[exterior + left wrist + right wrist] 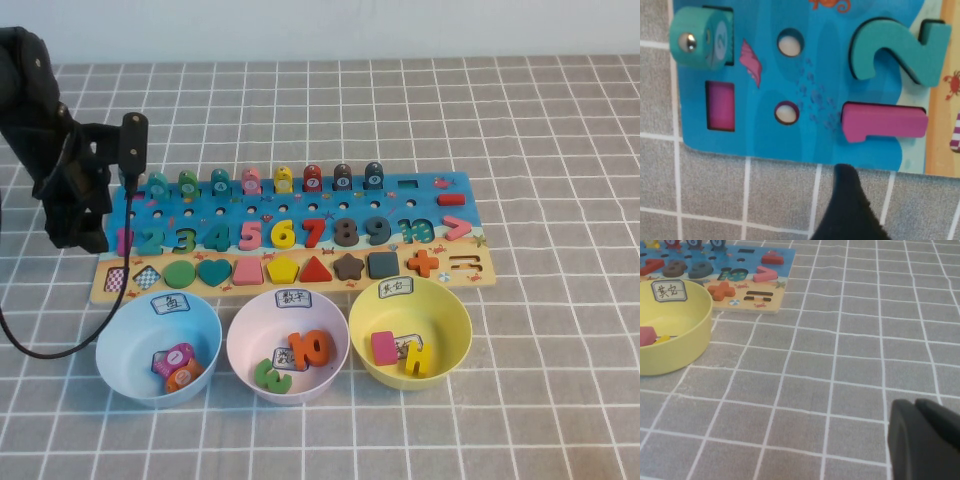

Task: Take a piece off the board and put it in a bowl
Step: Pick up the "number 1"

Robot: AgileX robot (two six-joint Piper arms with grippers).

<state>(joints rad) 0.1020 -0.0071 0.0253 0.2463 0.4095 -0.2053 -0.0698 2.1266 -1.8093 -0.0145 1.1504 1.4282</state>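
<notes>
Left wrist view: left gripper [847, 200] at your board's [815, 110] left edge, jaws unclear | centre off the board, beside flat pink wooden "1" [883, 122] | right gripper [925, 440] parked, jaws closed.

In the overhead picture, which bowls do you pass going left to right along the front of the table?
Light blue bowl → pale pink bowl → yellow bowl. The left gripper hangs beside the board's left end; the right gripper is outside this view.

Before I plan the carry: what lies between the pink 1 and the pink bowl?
In the high view, between the pink 1 and the pink bowl lie the board's shape row and the blue bowl.
</notes>
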